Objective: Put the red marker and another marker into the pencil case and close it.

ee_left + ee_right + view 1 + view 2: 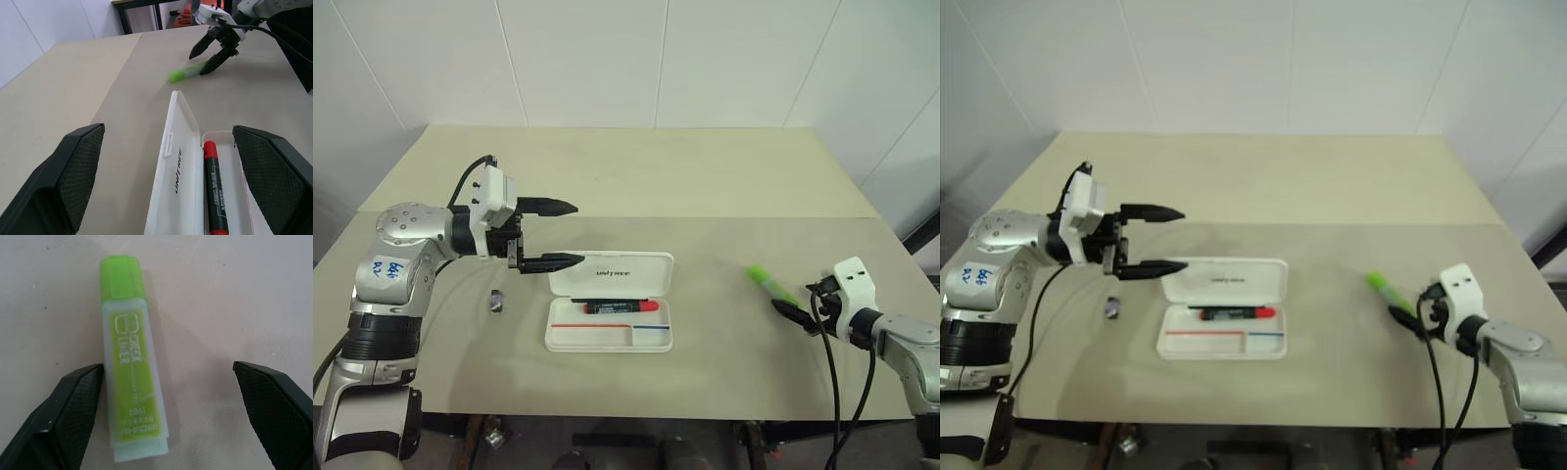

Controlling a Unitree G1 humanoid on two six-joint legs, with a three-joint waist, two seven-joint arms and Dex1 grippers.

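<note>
The case point(610, 311) lies open at the middle of the table point(705, 176), the red marker point(622, 306) in its tray. The left tool point(563, 235), jaws wide and empty, hovers over the lid's left end. The right tool point(790, 311), also wide open and empty, sits at the near end of the green marker point(770, 284), which lies on the table to the right.

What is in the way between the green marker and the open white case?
Nothing visible. Bare table lies between the green marker and the pencil case, whose lid stands open. The open right gripper is already at the marker.
</note>
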